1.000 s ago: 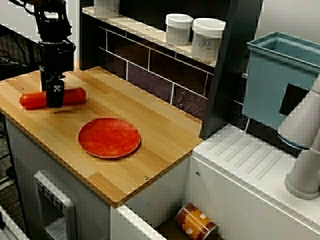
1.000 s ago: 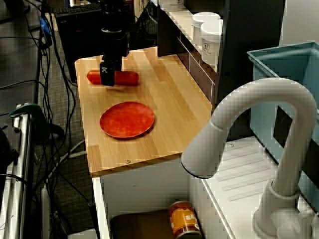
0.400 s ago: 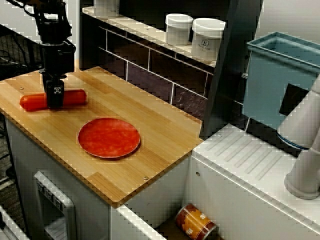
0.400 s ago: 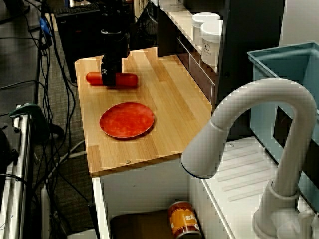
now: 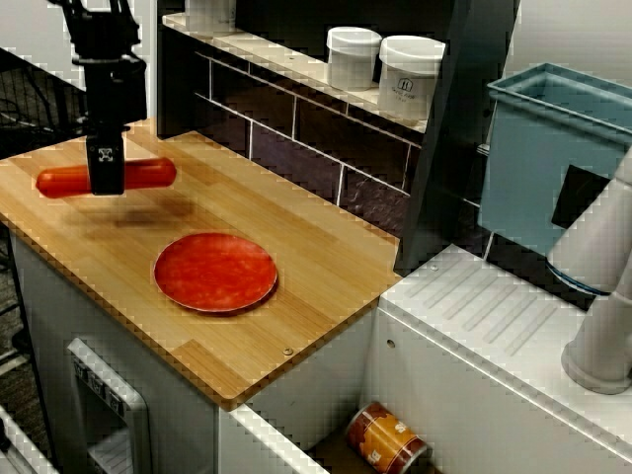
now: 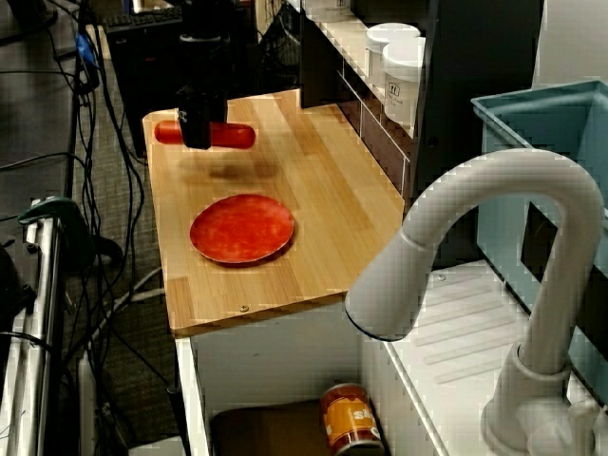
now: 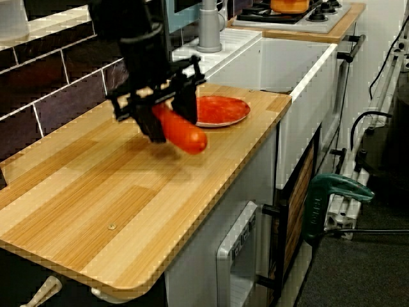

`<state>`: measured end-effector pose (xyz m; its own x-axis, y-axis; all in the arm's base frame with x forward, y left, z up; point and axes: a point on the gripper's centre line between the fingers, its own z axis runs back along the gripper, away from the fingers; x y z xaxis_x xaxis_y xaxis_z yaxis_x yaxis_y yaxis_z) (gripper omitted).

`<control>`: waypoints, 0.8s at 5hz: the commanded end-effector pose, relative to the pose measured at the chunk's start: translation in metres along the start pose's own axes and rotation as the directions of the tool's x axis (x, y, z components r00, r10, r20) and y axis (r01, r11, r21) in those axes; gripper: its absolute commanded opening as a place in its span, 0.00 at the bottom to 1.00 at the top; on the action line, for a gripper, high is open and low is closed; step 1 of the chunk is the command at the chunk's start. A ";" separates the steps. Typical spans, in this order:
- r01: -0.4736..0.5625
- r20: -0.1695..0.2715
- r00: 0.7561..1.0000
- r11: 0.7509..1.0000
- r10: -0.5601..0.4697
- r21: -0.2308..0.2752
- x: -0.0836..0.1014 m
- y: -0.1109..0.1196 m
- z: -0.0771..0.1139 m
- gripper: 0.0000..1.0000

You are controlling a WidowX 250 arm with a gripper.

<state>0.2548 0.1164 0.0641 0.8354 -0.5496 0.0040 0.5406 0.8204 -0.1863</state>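
My black gripper (image 5: 106, 179) is shut across the middle of a red sausage (image 5: 148, 174) and holds it level in the air above the far left part of the wooden counter (image 5: 326, 257); a shadow lies on the wood under it. The view over the tap shows the same gripper (image 6: 195, 134) with the sausage (image 6: 234, 136) sticking out on both sides. From the counter's end, the gripper (image 7: 169, 121) has the sausage (image 7: 186, 135) pinched between its fingers. A red plate (image 5: 214, 272) (image 6: 241, 228) (image 7: 220, 110) lies on the counter, apart from the gripper.
Two white jars (image 5: 353, 57) (image 5: 410, 77) stand on the tiled ledge behind the counter. Right of the counter are a white sink with a tap (image 6: 456, 247) and a teal bin (image 5: 553, 148). An orange can (image 5: 385, 440) lies down in the sink.
The gripper has risen straight up with the sausage, which lay on the counter a second ago and now hangs clear above it. The plate has not moved.
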 end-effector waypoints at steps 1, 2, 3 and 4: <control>0.187 0.014 0.982 0.977 -0.189 0.099 0.004 -0.043 0.022 0.00; 0.269 0.006 0.962 0.956 -0.272 0.119 0.007 -0.063 0.022 0.00; 0.345 0.001 0.938 0.931 -0.348 0.120 0.011 -0.084 0.019 0.00; 0.371 0.008 0.926 0.916 -0.377 0.151 0.019 -0.096 0.009 0.00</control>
<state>0.2283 0.0192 0.0818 0.5747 -0.8163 0.0584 0.8181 0.5712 -0.0671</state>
